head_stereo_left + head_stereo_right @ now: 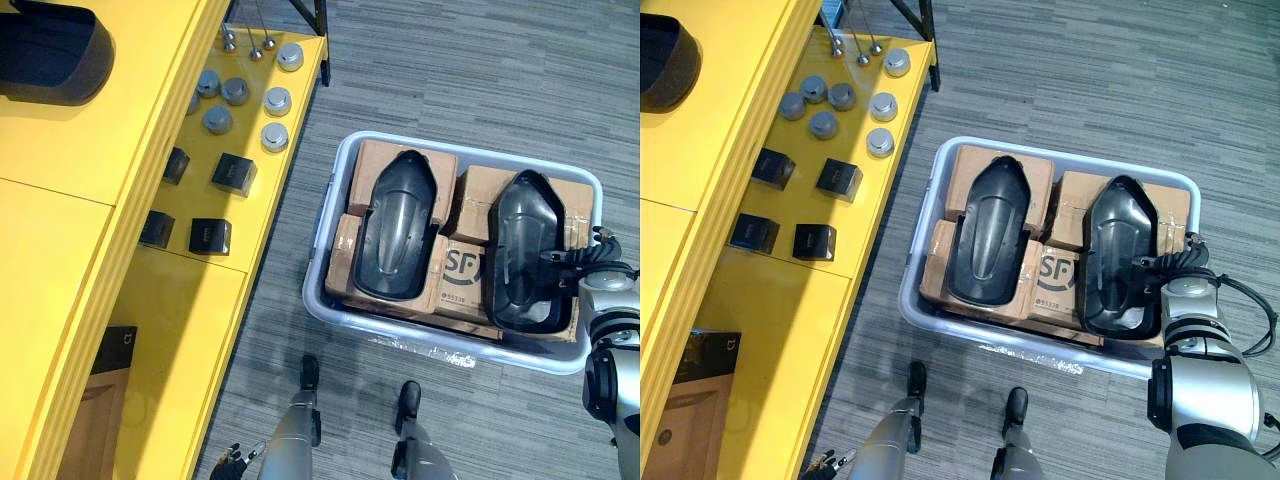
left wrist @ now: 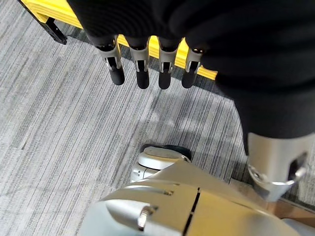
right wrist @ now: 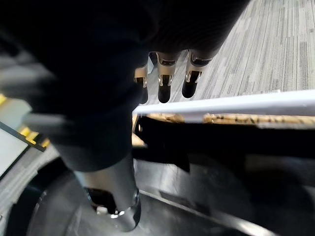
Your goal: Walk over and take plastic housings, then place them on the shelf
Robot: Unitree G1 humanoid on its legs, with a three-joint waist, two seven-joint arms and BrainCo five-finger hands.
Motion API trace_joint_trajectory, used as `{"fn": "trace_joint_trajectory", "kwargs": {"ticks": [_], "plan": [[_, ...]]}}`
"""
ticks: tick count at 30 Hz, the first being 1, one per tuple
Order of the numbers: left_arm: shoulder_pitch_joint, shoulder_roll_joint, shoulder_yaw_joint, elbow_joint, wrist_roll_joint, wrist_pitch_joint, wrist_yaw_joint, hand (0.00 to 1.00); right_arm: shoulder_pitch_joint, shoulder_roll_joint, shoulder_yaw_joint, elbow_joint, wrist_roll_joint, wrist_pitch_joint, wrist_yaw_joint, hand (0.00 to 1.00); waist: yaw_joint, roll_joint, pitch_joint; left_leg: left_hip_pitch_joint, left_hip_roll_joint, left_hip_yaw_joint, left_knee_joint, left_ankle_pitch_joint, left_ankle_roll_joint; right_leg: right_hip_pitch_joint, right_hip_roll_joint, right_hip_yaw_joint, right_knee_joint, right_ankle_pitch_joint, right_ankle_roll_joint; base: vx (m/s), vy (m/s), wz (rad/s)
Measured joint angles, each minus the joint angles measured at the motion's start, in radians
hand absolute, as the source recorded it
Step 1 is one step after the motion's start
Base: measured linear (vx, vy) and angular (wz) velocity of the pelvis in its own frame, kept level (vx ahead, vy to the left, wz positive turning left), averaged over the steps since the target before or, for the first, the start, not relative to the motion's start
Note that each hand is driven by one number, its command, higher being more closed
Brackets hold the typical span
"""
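Fingers (image 3: 165, 83) first: straight, side by side, reaching out past a white rim, with the thumb set apart and down inside a dark shell. Nothing is pinched that I can see. That's the right hand (image 1: 1175, 265), moving at the near right edge of the glossy black plastic housing (image 1: 1118, 255) on the right (touching or just above it, I can't tell). A second black plastic housing (image 1: 985, 240) lies just to its left. Both rest on brown cardboard boxes (image 1: 475, 200) packed into a pale grey plastic tub (image 1: 318, 250), which stands on the grey striped carpet floor (image 1: 450, 60).

Now the left hand (image 2: 147, 29), low at the near left: its fingers are straight and loose, hanging over carpet and holding nothing.

Further left is the yellow shelf (image 1: 60, 250). It carries round grey metal discs (image 1: 235, 92) at the far end and small black boxes (image 1: 234, 172) nearer. A dark rounded shell (image 1: 45, 50) sits on its top level, far left.
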Motion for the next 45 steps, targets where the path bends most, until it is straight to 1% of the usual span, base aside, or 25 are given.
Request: {"fn": "trace_joint_trajectory", "kwargs": {"ticks": [1,4,6,7,8,11,12,14,16,17,21,23,25,27,29,31,33,34,35,36,37,39,41,44,45], "plan": [[0.000,0.000,-0.001,-0.002,0.000,0.000,0.000,0.00,-0.001,0.000,0.000,0.004,-0.001,0.003,0.000,1.00,0.000,0.001,0.000,-0.003,-0.001,-0.001,0.000,0.000,0.000,-0.002,0.000,-0.001,0.000,0.000,0.000,-0.01,0.021,0.07],[0.000,0.000,-0.016,-0.012,0.001,0.002,0.000,0.00,-0.005,-0.003,-0.032,0.046,-0.035,0.019,0.004,1.00,0.002,0.007,0.003,-0.016,-0.002,-0.007,0.005,0.001,0.001,-0.009,0.000,-0.004,-0.001,0.000,0.000,0.00,0.013,0.05],[-0.003,-0.001,-0.029,-0.018,0.002,0.002,0.000,0.00,-0.005,-0.034,-0.036,0.059,-0.067,0.020,0.002,1.00,0.003,0.018,0.003,-0.036,-0.004,-0.014,0.017,0.001,0.001,-0.021,0.000,-0.007,-0.001,0.000,0.000,0.00,0.014,0.07],[-0.004,-0.002,-0.030,-0.024,0.002,0.003,-0.001,0.00,-0.005,-0.062,-0.037,0.065,-0.108,0.023,0.014,1.00,0.007,0.022,0.005,-0.046,-0.004,-0.015,0.022,0.001,0.001,-0.027,0.000,-0.009,0.000,0.000,0.000,0.00,0.010,0.04],[-0.005,-0.003,-0.030,-0.025,0.002,0.004,-0.001,0.00,-0.004,-0.068,-0.037,0.071,-0.125,0.024,0.019,1.00,0.008,0.025,0.004,-0.051,-0.004,-0.017,0.027,0.000,0.001,-0.029,0.000,-0.011,0.000,0.000,0.000,-0.01,0.006,0.06],[-0.022,-0.008,-0.037,-0.035,0.002,0.005,0.000,0.00,0.002,-0.079,-0.048,0.103,-0.196,0.033,0.032,1.00,0.009,0.047,0.011,-0.079,-0.005,-0.039,0.055,-0.002,-0.002,-0.034,0.002,-0.035,0.004,-0.002,0.001,-0.03,0.000,0.15],[-0.027,-0.009,-0.037,-0.053,0.002,0.005,0.000,0.00,0.004,-0.079,-0.076,0.104,-0.209,0.044,0.038,1.00,0.012,0.052,0.012,-0.087,-0.005,-0.043,0.063,-0.004,-0.003,-0.040,0.002,-0.046,0.017,-0.010,0.005,-0.03,-0.005,0.11],[-0.031,-0.008,-0.037,-0.075,0.002,0.005,0.002,0.00,0.011,-0.082,-0.087,0.099,-0.268,0.047,0.044,1.00,0.014,0.053,0.011,-0.094,-0.006,-0.051,0.076,-0.007,-0.006,-0.043,0.000,-0.054,0.035,-0.027,0.010,-0.03,-0.011,0.13],[-0.041,-0.011,-0.036,-0.127,0.000,0.004,0.003,0.00,0.039,-0.101,-0.095,0.094,-0.334,0.055,0.049,1.00,0.029,0.054,0.011,-0.100,-0.010,-0.065,0.089,-0.009,-0.010,-0.051,-0.004,-0.063,0.071,-0.066,0.017,-0.04,-0.036,0.18],[-0.040,-0.012,-0.036,-0.141,0.000,0.004,0.003,0.00,0.043,-0.101,-0.095,0.093,-0.348,0.057,0.049,1.00,0.030,0.055,0.011,-0.100,-0.009,-0.068,0.089,-0.009,-0.010,-0.052,-0.004,-0.065,0.079,-0.069,0.016,-0.04,-0.048,0.13],[-0.029,-0.047,-0.037,-0.275,-0.013,0.007,0.010,0.00,0.076,-0.098,-0.112,0.091,-0.366,0.061,0.053,1.00,0.029,0.061,0.011,-0.070,-0.013,-0.073,0.080,-0.001,-0.010,-0.029,-0.008,-0.072,0.088,-0.078,0.019,0.01,-0.019,0.06],[-0.004,-0.088,-0.039,-0.388,-0.040,0.006,0.015,0.00,0.101,-0.081,-0.092,0.063,-0.385,0.082,0.049,1.00,0.021,0.061,0.011,-0.036,-0.019,-0.073,0.068,0.002,-0.008,0.004,-0.015,-0.076,0.084,-0.081,0.022,0.04,0.005,0.08],[0.029,-0.118,-0.039,-0.516,-0.059,0.005,0.018,0.00,0.151,-0.049,-0.057,-0.023,-0.392,0.090,0.031,1.00,0.009,0.061,0.011,0.000,-0.022,-0.073,0.052,0.003,-0.008,0.037,-0.019,-0.080,0.080,-0.084,0.023,0.04,-0.001,0.07],[0.075,-0.116,-0.034,-0.680,-0.080,-0.005,0.028,0.00,0.222,0.003,-0.025,-0.177,-0.395,0.094,-0.012,1.00,-0.005,0.060,0.009,0.057,-0.023,-0.069,0.019,0.013,-0.011,0.083,-0.019,-0.081,0.067,-0.088,0.022,0.05,-0.019,0.02],[0.098,-0.108,-0.028,-0.776,-0.080,-0.012,0.039,0.00,0.288,0.045,-0.023,-0.295,-0.411,0.098,-0.042,1.00,-0.012,0.057,0.000,0.105,-0.023,-0.070,-0.025,0.028,-0.015,0.112,-0.020,-0.086,0.067,-0.098,0.019,0.05,-0.052,0.07],[0.114,-0.108,-0.003,-0.848,-0.078,-0.013,0.045,0.00,0.362,0.085,-0.023,-0.429,-0.440,0.102,-0.075,1.00,-0.019,0.054,-0.022,0.145,-0.023,-0.072,-0.074,0.046,-0.019,0.135,-0.021,-0.092,0.067,-0.110,0.021,0.06,-0.072,0.11],[0.132,-0.108,0.044,-0.954,-0.075,-0.012,0.048,0.00,0.467,0.133,-0.022,-0.582,-0.484,0.102,-0.090,1.00,-0.029,0.048,-0.062,0.197,-0.022,-0.086,-0.135,0.069,-0.025,0.170,-0.019,-0.111,0.058,-0.121,0.017,0.06,-0.065,0.17],[0.134,-0.106,0.055,-0.980,-0.069,-0.012,0.051,0.00,0.494,0.147,-0.025,-0.615,-0.493,0.102,-0.092,1.00,-0.029,0.044,-0.072,0.213,-0.021,-0.087,-0.149,0.073,-0.028,0.183,-0.017,-0.113,0.051,-0.121,0.016,0.06,-0.053,0.15],[0.136,-0.106,0.072,-1.019,-0.049,-0.012,0.055,0.00,0.534,0.170,-0.030,-0.667,-0.510,0.102,-0.093,1.00,-0.029,0.036,-0.092,0.232,-0.020,-0.089,-0.167,0.078,-0.031,0.198,-0.015,-0.115,0.045,-0.124,0.015,0.08,-0.051,0.10],[0.136,-0.103,0.086,-1.074,-0.015,-0.011,0.069,0.00,0.595,0.197,-0.033,-0.739,-0.530,0.102,-0.093,1.00,-0.029,0.025,-0.132,0.254,-0.019,-0.092,-0.189,0.081,-0.032,0.217,-0.013,-0.119,0.034,-0.126,0.015,0.10,-0.044,0.09],[0.135,-0.099,0.089,-1.107,0.004,-0.011,0.071,0.00,0.622,0.210,-0.034,-0.769,-0.546,0.101,-0.093,1.00,-0.031,0.017,-0.160,0.264,-0.020,-0.092,-0.200,0.082,-0.032,0.226,-0.014,-0.122,0.030,-0.129,0.017,0.10,-0.035,0.10],[0.114,-0.091,0.087,-1.156,0.044,-0.012,0.078,0.00,0.653,0.222,-0.034,-0.807,-0.550,0.100,-0.093,1.00,-0.044,0.006,-0.186,0.299,-0.023,-0.100,-0.214,0.083,-0.032,0.268,-0.015,-0.139,0.019,-0.130,0.018,0.07,-0.017,0.14],[0.089,-0.079,0.076,-1.180,0.053,-0.013,0.085,0.00,0.673,0.241,-0.036,-0.848,-0.552,0.100,-0.093,1.00,-0.053,-0.010,-0.220,0.326,-0.024,-0.100,-0.230,0.085,-0.032,0.290,-0.016,-0.139,0.012,-0.133,0.020,0.04,-0.010,0.05],[0.044,-0.052,0.008,-1.190,0.057,-0.013,0.081,0.00,0.702,0.249,-0.034,-0.917,-0.585,0.097,-0.093,1.00,-0.055,-0.028,-0.265,0.358,-0.023,-0.097,-0.252,0.091,-0.033,0.313,-0.016,-0.138,0.005,-0.137,0.020,0.01,-0.003,-0.01],[0.028,-0.043,-0.029,-1.187,0.029,-0.013,0.069,0.00,0.703,0.250,-0.033,-0.926,-0.590,0.092,-0.093,1.00,-0.056,-0.031,-0.284,0.368,-0.021,-0.096,-0.270,0.102,-0.036,0.314,-0.015,-0.138,0.004,-0.137,0.020,0.00,0.000,0.00]]}}
